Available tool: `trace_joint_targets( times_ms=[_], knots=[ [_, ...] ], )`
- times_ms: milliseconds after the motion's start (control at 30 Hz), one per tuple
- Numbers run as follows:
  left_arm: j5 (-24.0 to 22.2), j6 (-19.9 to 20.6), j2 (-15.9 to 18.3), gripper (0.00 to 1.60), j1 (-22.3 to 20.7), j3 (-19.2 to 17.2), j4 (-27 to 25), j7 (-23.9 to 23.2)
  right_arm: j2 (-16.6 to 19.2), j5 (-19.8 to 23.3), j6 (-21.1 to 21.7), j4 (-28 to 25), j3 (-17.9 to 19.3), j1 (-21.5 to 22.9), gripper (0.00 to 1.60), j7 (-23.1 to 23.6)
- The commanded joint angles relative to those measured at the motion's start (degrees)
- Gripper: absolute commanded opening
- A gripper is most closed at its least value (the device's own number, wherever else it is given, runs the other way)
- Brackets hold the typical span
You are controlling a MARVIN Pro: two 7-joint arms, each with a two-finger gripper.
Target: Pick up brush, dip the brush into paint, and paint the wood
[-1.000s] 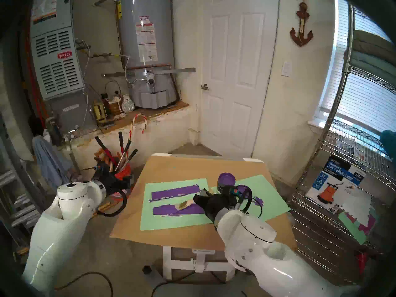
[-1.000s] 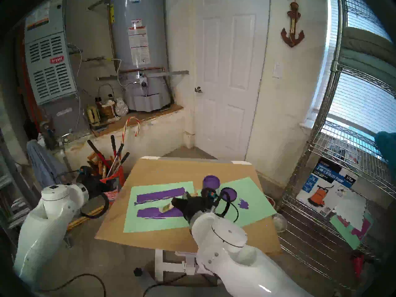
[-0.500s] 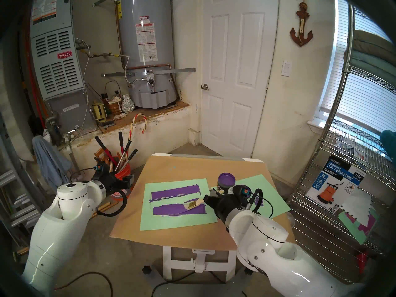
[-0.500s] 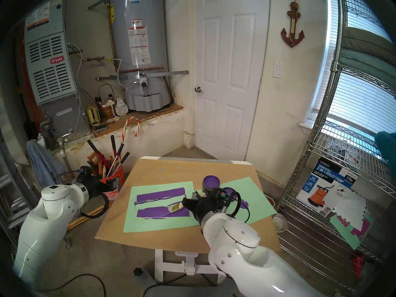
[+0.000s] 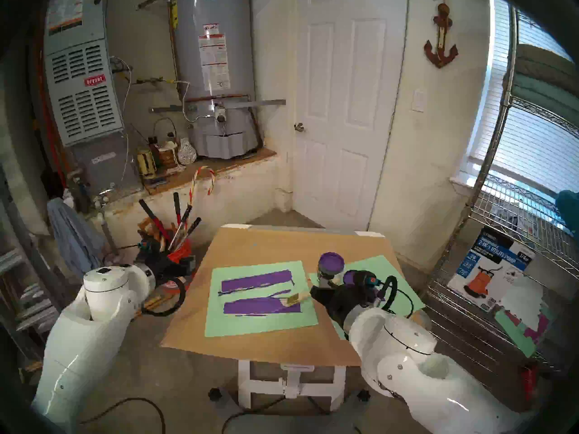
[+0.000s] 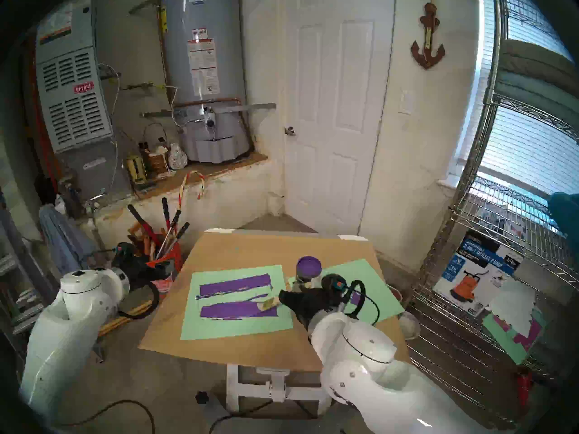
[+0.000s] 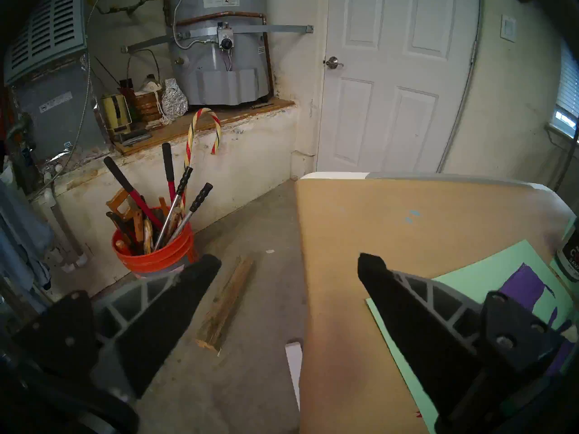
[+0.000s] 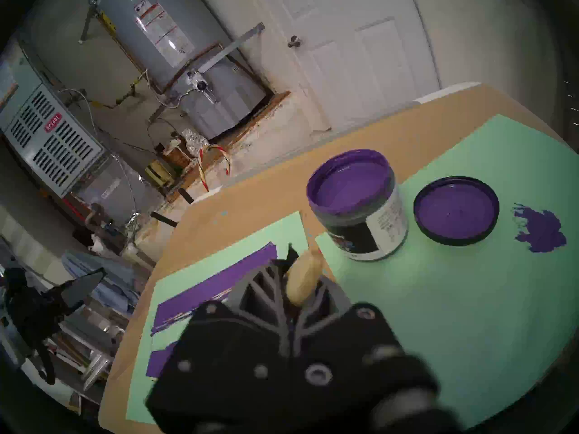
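right gripper (image 5: 308,295) pinches brush (image 5: 294,298) | bristles now at right end of near purple stripe (image 5: 261,306), dragged rightward since half a second ago; stroke nearly done | paint (image 5: 331,262) just beyond | left gripper (image 7: 289,264) spread, idle

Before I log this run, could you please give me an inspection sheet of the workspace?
Surface: table covered in brown paper, with two green sheets on top.
Job's things: brush over a purple stripe; open paint jar.
Clutter: lid; purple smear; purple blot.
Grippers: right claw shut on brush handle; left claw open, empty, off the table.
Cables: black loops at both wrists; cords on floor.
Surroundings: orange tool bucket, water heater, wire shelving.
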Motion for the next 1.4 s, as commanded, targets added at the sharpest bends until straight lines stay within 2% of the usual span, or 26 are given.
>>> trace_joint_targets(
  times_ms=[0, 833, 1133, 1367],
  knots=[
    [-0.12, -0.12, 0.08, 1.60, -0.24, -0.58, -0.92, 0.09, 2.14, -0.13, -0.20, -1.64, 1.50, -1.10, 0.00, 0.28],
    [-0.12, -0.13, 0.08, 1.60, -0.25, -0.58, -0.92, 0.09, 6.81, 1.74, -0.57, -5.80, 7.21, -5.72, 0.00, 1.98],
    [-0.12, -0.13, 0.08, 1.60, -0.26, -0.57, -0.91, 0.08, 6.48, 4.76, -0.58, -7.34, 8.79, -6.13, 0.00, 2.88],
    [-0.10, -0.16, 0.10, 1.60, -0.30, -0.53, -0.84, 0.05, 6.55, 9.61, -0.91, -11.55, 11.72, -7.25, 0.00, 4.27]
  ],
)
